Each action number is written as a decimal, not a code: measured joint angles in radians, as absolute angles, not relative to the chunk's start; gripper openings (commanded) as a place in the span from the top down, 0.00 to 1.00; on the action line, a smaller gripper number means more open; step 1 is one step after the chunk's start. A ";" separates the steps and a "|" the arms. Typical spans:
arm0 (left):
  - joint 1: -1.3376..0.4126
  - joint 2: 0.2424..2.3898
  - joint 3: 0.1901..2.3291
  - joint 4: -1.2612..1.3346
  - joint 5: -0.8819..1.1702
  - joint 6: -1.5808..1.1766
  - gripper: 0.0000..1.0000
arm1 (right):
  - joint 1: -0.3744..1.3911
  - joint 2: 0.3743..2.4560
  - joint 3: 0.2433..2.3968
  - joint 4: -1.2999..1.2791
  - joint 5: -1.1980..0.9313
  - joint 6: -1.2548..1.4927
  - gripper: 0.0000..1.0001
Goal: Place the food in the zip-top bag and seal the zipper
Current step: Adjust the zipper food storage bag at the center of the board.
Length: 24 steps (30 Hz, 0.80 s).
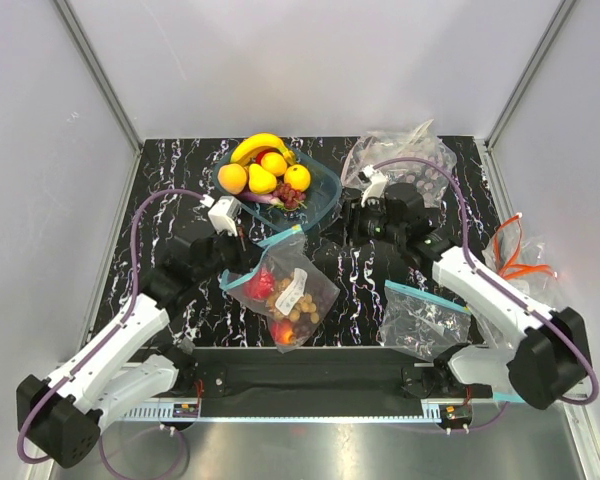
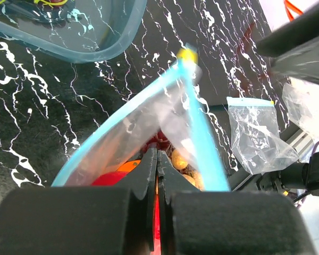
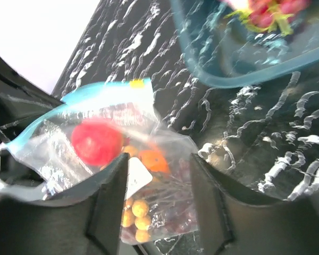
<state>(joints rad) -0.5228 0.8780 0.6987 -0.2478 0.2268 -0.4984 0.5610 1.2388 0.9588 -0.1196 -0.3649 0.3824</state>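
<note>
The zip-top bag (image 1: 292, 295) lies in front of the bowl and holds a red apple (image 3: 95, 141), an orange (image 3: 155, 159), a tan nut cluster (image 1: 295, 305) and dark grapes. Its light-blue zipper (image 2: 202, 135) stands parted, so the mouth is open. My left gripper (image 1: 242, 262) is shut on the bag's mouth edge; in the left wrist view (image 2: 157, 153) the jaws pinch the film. My right gripper (image 1: 352, 215) is open and empty, above the table between bowl and bag; its fingers (image 3: 109, 196) frame the bag. A banana (image 1: 260, 146), oranges and yellow fruits lie in the bowl (image 1: 326, 196).
A second clear blue-strip bag (image 1: 420, 322) lies flat at the front right. A wrinkled clear bag (image 1: 400, 160) with purple pieces sits at the back right. Orange cords (image 1: 515, 255) lie past the table's right edge. White walls enclose three sides.
</note>
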 measured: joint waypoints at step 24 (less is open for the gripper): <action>-0.523 0.868 0.723 -0.310 0.200 -0.487 1.00 | 0.528 1.695 1.102 0.257 -0.760 0.328 0.26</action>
<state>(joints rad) -0.5228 0.8684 0.7235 -0.3103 0.2005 -0.4866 0.5278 1.6951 1.1023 0.2565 -0.7597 0.3279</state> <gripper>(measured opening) 0.005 0.751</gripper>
